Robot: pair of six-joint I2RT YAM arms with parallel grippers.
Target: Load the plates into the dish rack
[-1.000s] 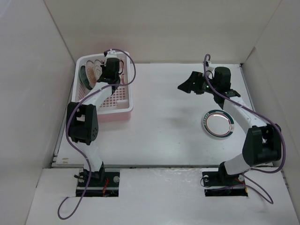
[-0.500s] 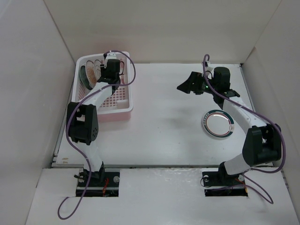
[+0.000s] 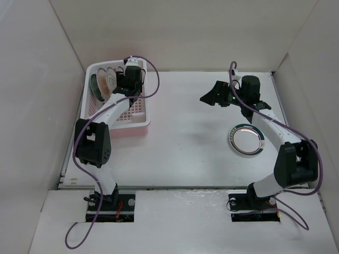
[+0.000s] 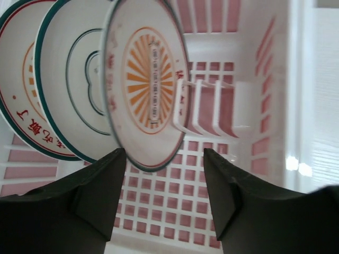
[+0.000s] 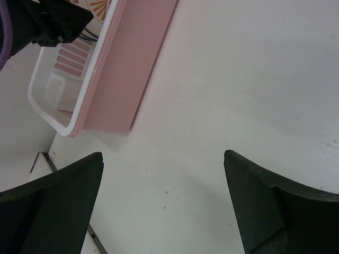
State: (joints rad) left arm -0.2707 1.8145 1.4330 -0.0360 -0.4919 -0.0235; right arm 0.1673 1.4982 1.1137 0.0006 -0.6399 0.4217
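Observation:
The pale pink dish rack (image 3: 143,121) stands at the back left, with several plates upright at its far end (image 3: 106,80). In the left wrist view an orange sunburst plate (image 4: 145,79) leans on the white tines (image 4: 204,108), in front of a teal-ringed white plate (image 4: 71,90) and a red-rimmed one (image 4: 16,106). My left gripper (image 3: 128,74) (image 4: 164,174) is open just below the sunburst plate's lower rim, with nothing in its grip. One dark-rimmed white plate (image 3: 246,139) lies flat on the table at the right. My right gripper (image 3: 210,96) (image 5: 164,174) hovers open and empty above the table.
White walls enclose the table on three sides. The rack's pink side wall (image 5: 132,63) and my left arm (image 5: 42,21) show at the top left of the right wrist view. A purple cable (image 3: 151,79) loops over the rack's right side.
My left gripper has opened and let go of the sunburst plate, which now stands in the rack. Its wrist has shifted slightly right. The right arm has not moved.

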